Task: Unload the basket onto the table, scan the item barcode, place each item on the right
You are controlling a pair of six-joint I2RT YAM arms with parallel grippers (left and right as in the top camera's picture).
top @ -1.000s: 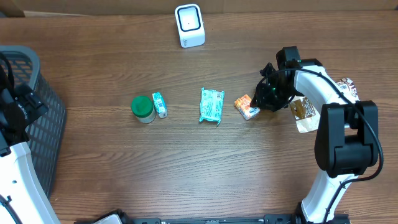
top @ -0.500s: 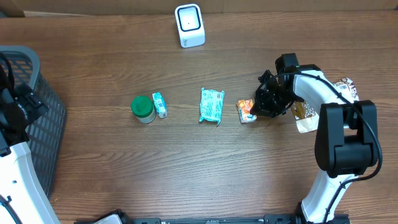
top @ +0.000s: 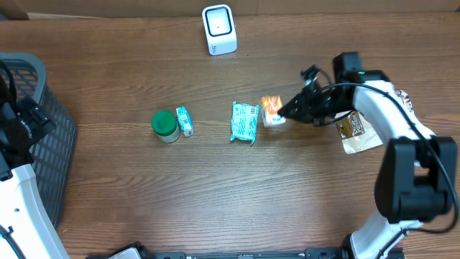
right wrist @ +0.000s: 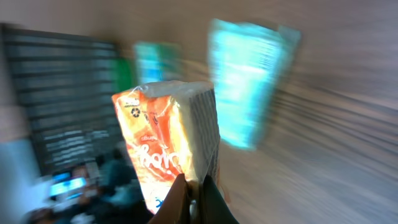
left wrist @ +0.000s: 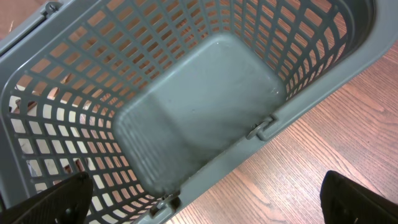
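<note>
Your right gripper [top: 287,111] is pinching the orange packet [top: 271,111] by its right-hand end, jaws closed on it, in the overhead view. That packet is sticking out leftward from the fingertips, just beside the teal packet [top: 244,122] and well short of the white scanner [top: 219,29] at the far edge of the table [top: 215,194]. It is showing blurred, so you cannot read its long axis from above. A green-lidded jar [top: 164,126] and a small teal box [top: 185,121] are sitting side by side further left, and a brown packet [top: 352,129] is lying under the right arm.

Your left gripper [left wrist: 205,202] is hanging wide open over the grey basket [left wrist: 205,93] in the left wrist view, with nothing between its fingertips.

Looking through the right wrist camera, you are seeing the fingers [right wrist: 180,199] closing on the bottom edge of the orange packet [right wrist: 165,146]. Its long axis is running up and away from the grip, the orange printed face turning left and a pale narrow side facing right. Everything behind it is smearing into blur.
</note>
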